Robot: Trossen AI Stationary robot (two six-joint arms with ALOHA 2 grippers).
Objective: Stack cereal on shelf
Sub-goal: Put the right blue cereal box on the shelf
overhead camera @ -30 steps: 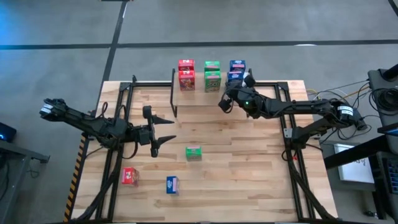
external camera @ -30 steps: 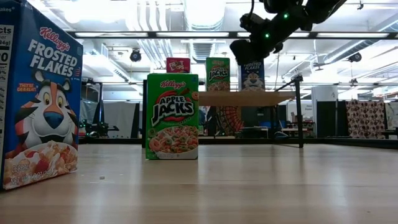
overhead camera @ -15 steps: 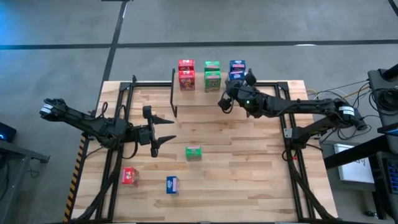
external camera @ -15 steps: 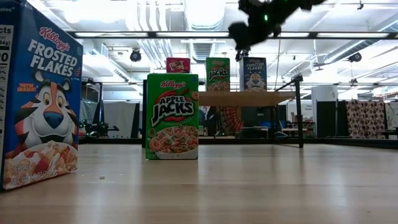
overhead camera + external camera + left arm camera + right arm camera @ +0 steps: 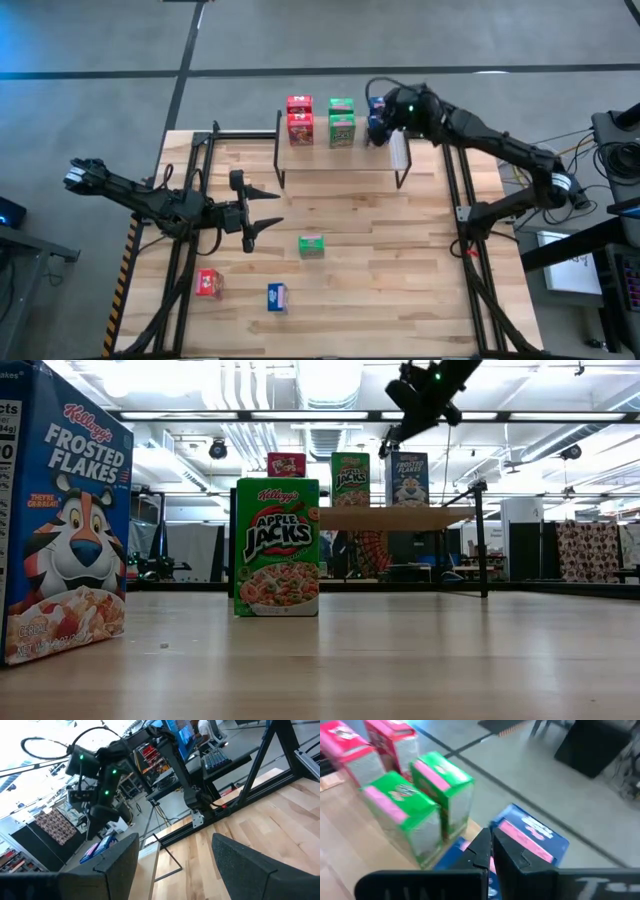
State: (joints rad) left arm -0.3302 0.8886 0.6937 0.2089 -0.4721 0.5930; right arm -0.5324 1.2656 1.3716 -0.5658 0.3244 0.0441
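The shelf (image 5: 340,155) stands at the table's far edge. On it stand two red boxes (image 5: 299,117), two green boxes (image 5: 341,118) and two blue boxes (image 5: 379,112). My right gripper (image 5: 381,117) is shut, pointing down over the blue boxes (image 5: 530,837); in the low view it hangs just above them (image 5: 396,438). On the table stand a green box (image 5: 311,246), a red box (image 5: 209,283) and a blue box (image 5: 277,296). My left gripper (image 5: 268,210) waits open and empty at the table's left middle. My right gripper's shut fingers (image 5: 482,851) point down from above between the tops of the two blue boxes on the shelf. I cannot tell whether they touch either box; both boxes stand upright on the plank.
Black frame rails run along the table's left (image 5: 185,230) and right (image 5: 465,215) sides. In the low view the table's green box (image 5: 277,546) and blue box (image 5: 60,510) stand close to the camera. The near right of the tabletop (image 5: 400,290) is bare wood.
My right gripper has risen from in front of the shelf's right end and gone toward the far edge, ending over the blue boxes. The shelf's front blue box has shifted slightly to the right; the other boxes have stayed where they were.
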